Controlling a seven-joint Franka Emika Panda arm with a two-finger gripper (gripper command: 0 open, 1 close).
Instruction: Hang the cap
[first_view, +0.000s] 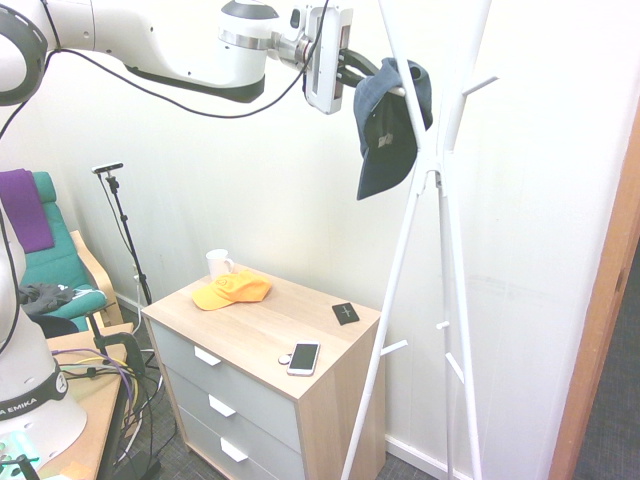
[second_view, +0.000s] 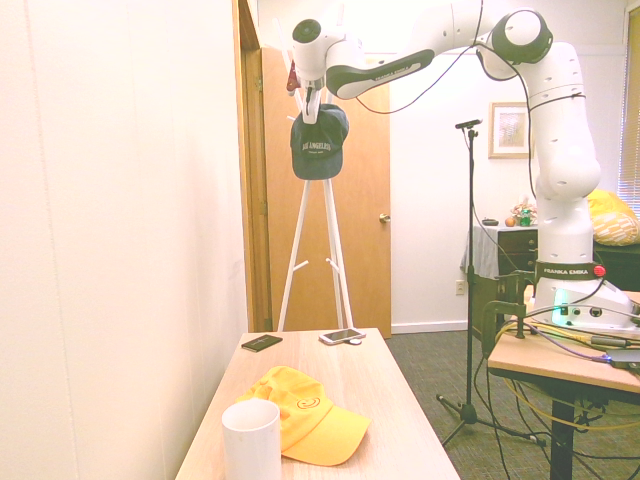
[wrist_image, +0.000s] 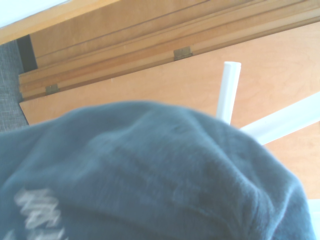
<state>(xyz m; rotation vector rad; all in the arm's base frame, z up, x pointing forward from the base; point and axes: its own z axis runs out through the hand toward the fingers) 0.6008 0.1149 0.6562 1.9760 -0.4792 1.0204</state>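
The dark navy cap (first_view: 388, 135) hangs high up against the white coat stand (first_view: 441, 170), brim pointing down. My gripper (first_view: 362, 68) reaches in from the left and is shut on the cap's crown, level with the stand's upper pegs. From the other side, the cap (second_view: 318, 145) shows its white lettering just below the gripper (second_view: 311, 104). In the wrist view the cap (wrist_image: 150, 180) fills the lower half, and a white peg (wrist_image: 229, 90) sticks up right behind the fabric. Whether the cap rests on a peg cannot be told.
Below stands a wooden dresser (first_view: 330, 365) carrying an orange-yellow cap (first_view: 230, 290), a white mug (first_view: 218, 263), a phone (first_view: 304, 357) and a black card (first_view: 346, 313). A wooden door (second_view: 365, 200) is behind the stand. A green chair (first_view: 55, 260) sits at left.
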